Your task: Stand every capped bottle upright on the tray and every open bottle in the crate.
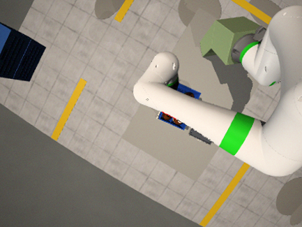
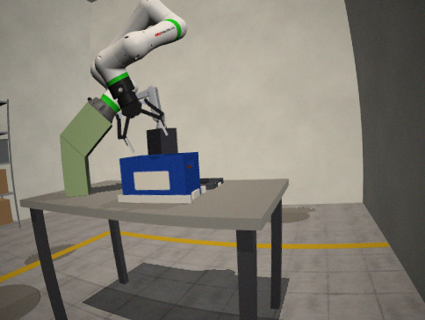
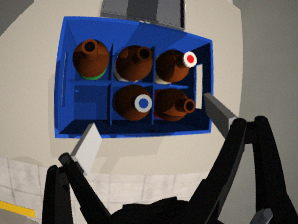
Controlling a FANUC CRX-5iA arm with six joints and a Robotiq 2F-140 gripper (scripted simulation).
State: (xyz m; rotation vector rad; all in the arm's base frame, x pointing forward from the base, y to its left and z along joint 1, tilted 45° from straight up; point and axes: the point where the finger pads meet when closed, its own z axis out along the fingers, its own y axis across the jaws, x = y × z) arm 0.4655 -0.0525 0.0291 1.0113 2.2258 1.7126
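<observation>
Jaws: spread wide with nothing between them, hanging above the crate.
Crate [image 3: 73,36]: blue, 6 compartments in 2 rows of 3, standing on the tabletop [image 2: 246,198] directly below and ahead of the jaws.
Far row: 3 brown bottles; the one toward the right finger is the red-capped bottle [image 3: 189,59]; the other 2 show dark tops, and whether they are open I cannot tell.
Near row: the middle cell, straight ahead of the jaws, holds the blue-capped bottle [image 3: 141,103]; the cell beside the right finger holds an upright brown bottle [image 3: 178,104]; the cell beside the left finger looks bare blue.
Tray [image 2: 212,180]: dark and flat on the tabletop, beyond the crate, well away from the jaws; its contents are not visible.
Dark box [image 2: 162,141]: behind the crate, just under the right finger in the exterior view.
</observation>
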